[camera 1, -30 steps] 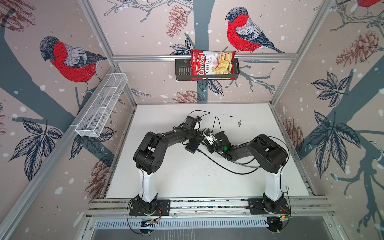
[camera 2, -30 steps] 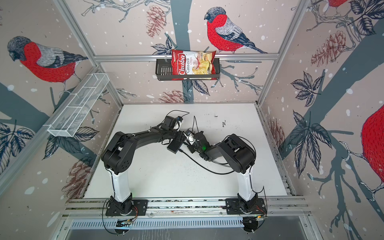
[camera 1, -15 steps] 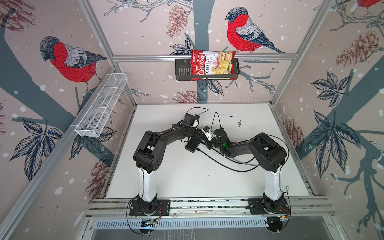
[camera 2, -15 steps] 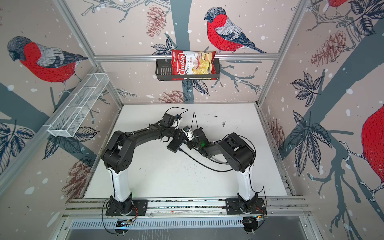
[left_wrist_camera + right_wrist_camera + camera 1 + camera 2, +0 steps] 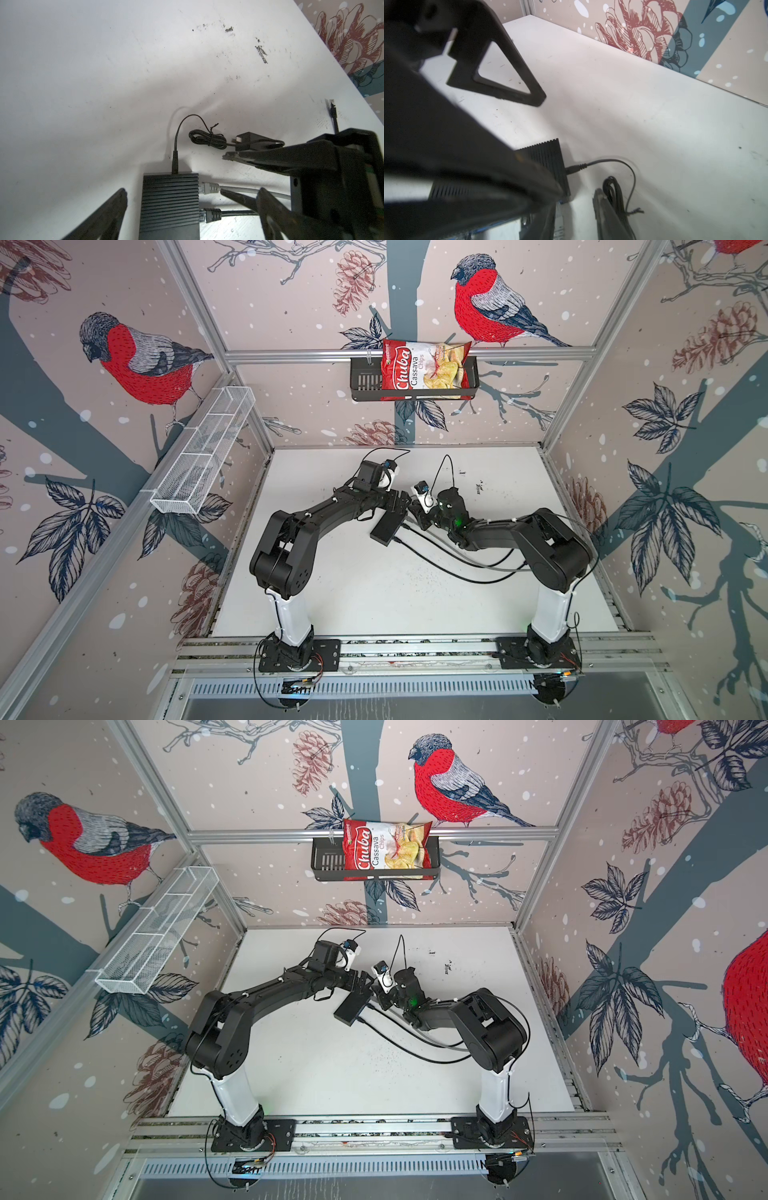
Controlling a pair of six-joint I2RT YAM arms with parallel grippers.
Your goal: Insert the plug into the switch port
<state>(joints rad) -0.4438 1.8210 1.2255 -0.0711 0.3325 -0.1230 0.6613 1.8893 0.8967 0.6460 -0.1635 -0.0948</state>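
Observation:
The switch [image 5: 169, 203] is a flat black ribbed box lying on the white table, also seen in both top views [image 5: 386, 526] [image 5: 351, 1009]. A grey plug [image 5: 209, 188] sits in a switch port [image 5: 198, 188] on its long edge, and a black plug [image 5: 212, 215] sits in the socket beside it. My left gripper [image 5: 192, 191] is open and straddles the switch without touching it. My right gripper [image 5: 223, 173] hovers beside the grey plug's cable with its fingers [image 5: 234, 196] apart. In the right wrist view this gripper [image 5: 577, 199] shows a corner of the switch between its fingers.
A small black power adapter [image 5: 249, 139] with a bundled cord [image 5: 207, 138] lies just beyond the switch, its barrel connector [image 5: 175, 164] in the short edge. Grey and black cables [image 5: 465, 568] trail toward the right arm. A loose black cable end [image 5: 332, 108] lies near the wall.
My left gripper has opened wide around the switch. My right gripper's fingers have parted beside the grey cable. Both wrists shifted slightly toward the back.

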